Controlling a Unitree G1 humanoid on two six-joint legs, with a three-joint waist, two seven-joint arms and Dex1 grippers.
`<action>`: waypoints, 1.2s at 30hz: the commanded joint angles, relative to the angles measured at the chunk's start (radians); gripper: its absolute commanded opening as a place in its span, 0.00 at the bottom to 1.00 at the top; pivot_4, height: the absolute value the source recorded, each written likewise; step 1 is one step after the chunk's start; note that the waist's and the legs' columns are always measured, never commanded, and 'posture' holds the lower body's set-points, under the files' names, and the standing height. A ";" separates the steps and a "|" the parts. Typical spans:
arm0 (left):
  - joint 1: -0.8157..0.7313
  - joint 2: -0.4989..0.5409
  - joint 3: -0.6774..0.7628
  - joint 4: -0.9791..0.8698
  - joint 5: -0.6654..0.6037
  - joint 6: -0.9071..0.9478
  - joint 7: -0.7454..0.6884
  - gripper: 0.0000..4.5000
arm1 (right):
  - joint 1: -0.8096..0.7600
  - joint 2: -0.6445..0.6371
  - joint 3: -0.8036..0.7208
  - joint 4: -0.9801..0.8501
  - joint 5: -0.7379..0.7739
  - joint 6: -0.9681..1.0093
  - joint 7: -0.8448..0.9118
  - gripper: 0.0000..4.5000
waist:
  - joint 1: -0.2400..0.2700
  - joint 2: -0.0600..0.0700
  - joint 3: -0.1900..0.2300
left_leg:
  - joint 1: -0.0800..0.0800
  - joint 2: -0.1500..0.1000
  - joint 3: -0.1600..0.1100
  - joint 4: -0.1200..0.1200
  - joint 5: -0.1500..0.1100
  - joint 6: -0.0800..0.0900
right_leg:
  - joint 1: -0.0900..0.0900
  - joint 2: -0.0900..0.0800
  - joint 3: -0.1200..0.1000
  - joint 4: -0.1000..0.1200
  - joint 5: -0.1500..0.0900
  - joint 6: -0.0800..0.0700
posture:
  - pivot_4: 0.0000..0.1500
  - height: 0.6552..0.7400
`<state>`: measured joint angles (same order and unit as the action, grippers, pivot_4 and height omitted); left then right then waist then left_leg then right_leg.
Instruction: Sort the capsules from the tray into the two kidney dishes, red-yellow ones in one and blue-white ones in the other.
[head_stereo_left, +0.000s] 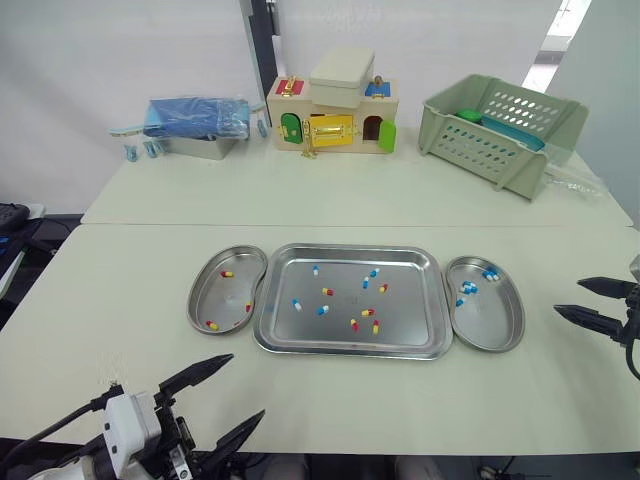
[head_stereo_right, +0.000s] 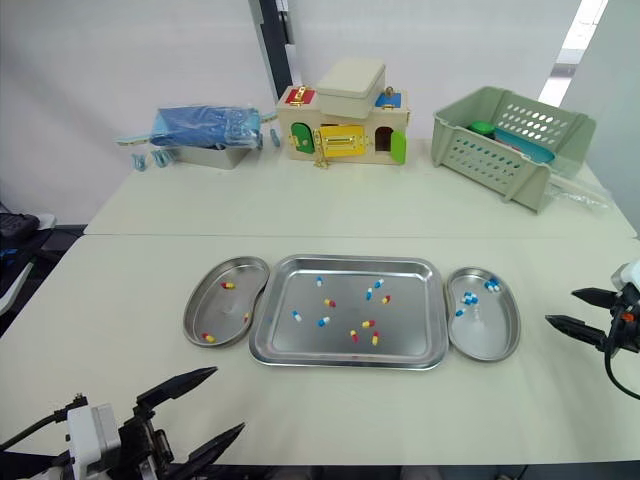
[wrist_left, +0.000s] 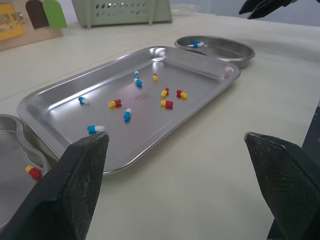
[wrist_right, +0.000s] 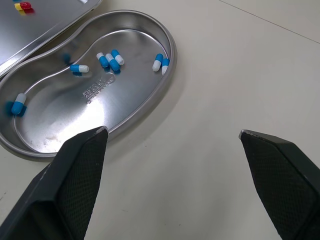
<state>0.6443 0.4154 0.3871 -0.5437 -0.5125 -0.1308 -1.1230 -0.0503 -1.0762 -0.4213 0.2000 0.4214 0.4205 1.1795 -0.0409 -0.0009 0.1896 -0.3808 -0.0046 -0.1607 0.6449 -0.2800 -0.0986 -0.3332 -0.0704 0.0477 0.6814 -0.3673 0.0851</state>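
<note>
Head view. On the near table (head_stereo_left: 120, 320): one steel tray (head_stereo_left: 340, 350) in the centre, with one kidney dish just beside each short end.
- In the tray: five red-yellow capsules (head_stereo_left: 327, 291) and five blue-white capsules (head_stereo_left: 297, 305), scattered loosely.
- In the left kidney dish (head_stereo_left: 215, 295): three red-yellow.
- In the right kidney dish (head_stereo_left: 500, 320): blue-white only, at least six. Bunched, so exact count not readable.
- Near left, over the table edge: left gripper (head_stereo_left: 246, 386), spread wide, holding nothing.
- Right of the right kidney dish, apart from it: right gripper (head_stereo_left: 568, 297), likewise spread and empty.
- On the far table: one green basket (head_stereo_left: 500, 125), one toy house (head_stereo_left: 335, 110), one blue bag (head_stereo_left: 195, 118).

Left wrist view. Tray count confirmed: five of each colour. One red-yellow seen at the edge of the left kidney dish.

Right wrist view. Two black fingers (wrist_right: 75, 170) wide apart over bare table, just beside the right kidney dish. Inside it: two singles, a cluster of about three, and a pair near the rim.
</note>
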 joint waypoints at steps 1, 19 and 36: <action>0.013 -0.012 -0.009 -0.014 -0.036 -0.039 0.017 1.00 | -0.001 -0.017 -0.041 -0.017 0.019 -0.009 0.022 0.99 | 0.000 0.000 0.000 | 0.000 0.000 0.000 0.000 0.000 0.000 | 0.000 0.000 0.000 0.000 0.000 0.000 | 1.00 1.00; 0.058 -0.045 -0.095 0.000 -0.008 -0.158 0.096 1.00 | -0.690 0.200 0.543 -0.569 0.200 0.421 -0.087 0.99 | -0.009 -0.004 -0.007 | -0.003 0.000 -0.001 -0.001 0.000 0.000 | -0.002 0.000 -0.001 -0.002 0.000 0.001 | 1.00 1.00; 0.161 -0.155 -0.111 -0.063 0.038 -0.180 0.333 1.00 | -0.904 0.709 0.915 -0.394 -0.040 0.569 -0.396 0.99 | -0.018 -0.005 -0.008 | -0.002 0.000 -0.002 -0.001 0.000 0.000 | -0.004 0.000 -0.001 0.000 0.000 0.000 | 1.00 1.00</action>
<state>0.7863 0.2683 0.2814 -0.5803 -0.4890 -0.2919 -0.8057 -0.9267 -0.3886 0.4955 -0.1935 0.4024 1.0045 0.8030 -0.0584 -0.0059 0.1819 -0.3832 -0.0046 -0.1632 0.6437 -0.2802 -0.0985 -0.3378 -0.0703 0.0469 0.6818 -0.3670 0.0854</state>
